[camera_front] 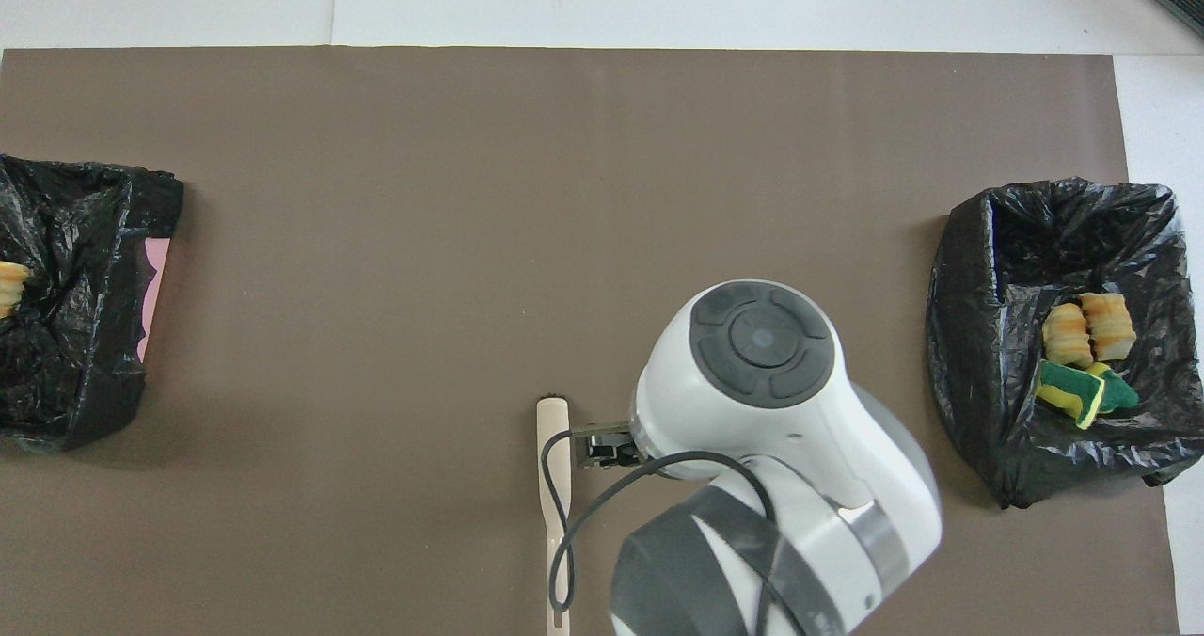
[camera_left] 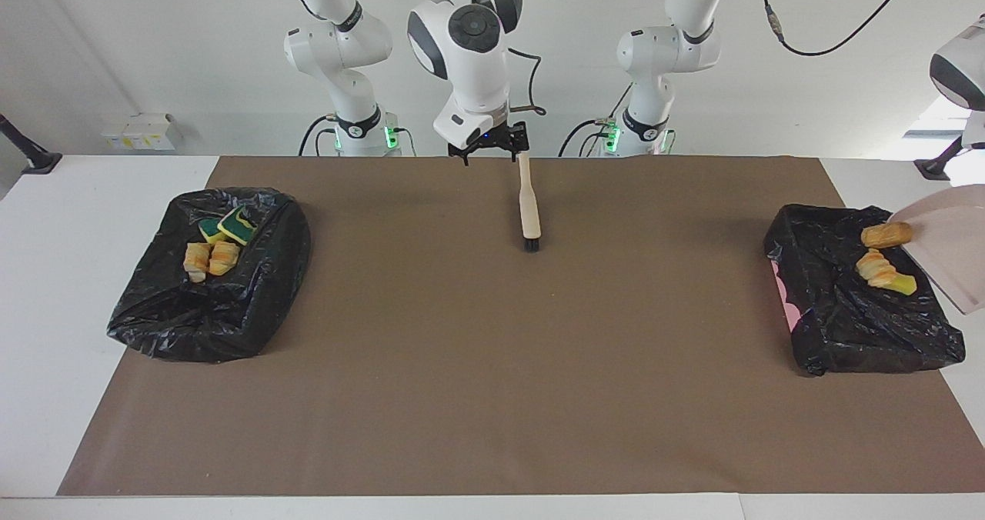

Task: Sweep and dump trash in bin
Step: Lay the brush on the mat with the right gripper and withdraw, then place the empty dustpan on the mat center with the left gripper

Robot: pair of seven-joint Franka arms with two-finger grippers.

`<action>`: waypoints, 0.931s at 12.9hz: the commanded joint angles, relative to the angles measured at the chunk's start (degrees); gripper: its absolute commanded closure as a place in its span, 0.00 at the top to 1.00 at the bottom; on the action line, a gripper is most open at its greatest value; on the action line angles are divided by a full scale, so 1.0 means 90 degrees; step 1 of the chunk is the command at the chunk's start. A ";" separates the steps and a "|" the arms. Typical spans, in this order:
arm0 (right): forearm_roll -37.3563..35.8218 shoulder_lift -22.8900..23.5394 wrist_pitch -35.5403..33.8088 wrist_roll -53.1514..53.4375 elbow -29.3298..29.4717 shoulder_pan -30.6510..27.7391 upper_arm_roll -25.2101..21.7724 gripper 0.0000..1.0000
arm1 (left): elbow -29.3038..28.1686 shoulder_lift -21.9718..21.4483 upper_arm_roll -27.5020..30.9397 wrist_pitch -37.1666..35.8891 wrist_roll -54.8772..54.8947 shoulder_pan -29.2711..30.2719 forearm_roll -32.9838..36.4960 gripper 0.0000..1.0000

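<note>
My left arm holds a beige dustpan (camera_left: pixel 950 255) tipped steeply over the black-bagged bin (camera_left: pixel 846 324) at its end of the table; its gripper is past the picture's edge. A tan lump of trash (camera_left: pixel 886 235) is at the pan's lip. An orange piece (camera_left: pixel 873 266) and a yellow one (camera_left: pixel 905 284) lie on the bag below. One scrap (camera_front: pixel 11 283) shows at the overhead view's edge. My right gripper (camera_left: pixel 491 148) hangs open over the mat, beside the bristle end of the beige brush (camera_left: pixel 529 205), which lies flat (camera_front: pixel 553 495).
A second black-bagged bin (camera_left: pixel 208 305) stands at the right arm's end and holds two green-yellow sponges (camera_left: pixel 228 226) and two orange lumps (camera_left: pixel 209 258). A brown mat (camera_left: pixel 492 366) covers the table between the bins.
</note>
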 commanded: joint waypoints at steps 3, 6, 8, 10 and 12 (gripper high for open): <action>-0.0406 -0.0448 -0.0191 -0.1410 0.0074 -0.0996 -0.0051 1.00 | -0.0422 -0.0669 -0.0710 -0.0854 -0.0160 -0.0142 0.0538 0.00; -0.0427 -0.0517 -0.0211 -0.2014 0.0132 -0.1319 -0.0217 1.00 | -0.0685 -0.0924 -0.1620 -0.2019 -0.0950 -0.0142 -0.0191 0.00; -0.0427 -0.0536 -0.0211 -0.2182 0.0161 -0.1407 -0.0296 1.00 | -0.0695 -0.0905 -0.1709 -0.2129 -0.1272 -0.0152 -0.1525 0.00; -0.0514 -0.0527 -0.0240 -0.2202 0.0385 -0.1417 -0.0529 1.00 | -0.0889 -0.0895 -0.1884 -0.2080 -0.1866 -0.0152 -0.2740 0.00; -0.0835 -0.0527 -0.0240 -0.2541 0.0531 -0.1271 -0.1045 1.00 | -0.0987 -0.0866 -0.2459 -0.2226 -0.2831 -0.0152 -0.2977 0.00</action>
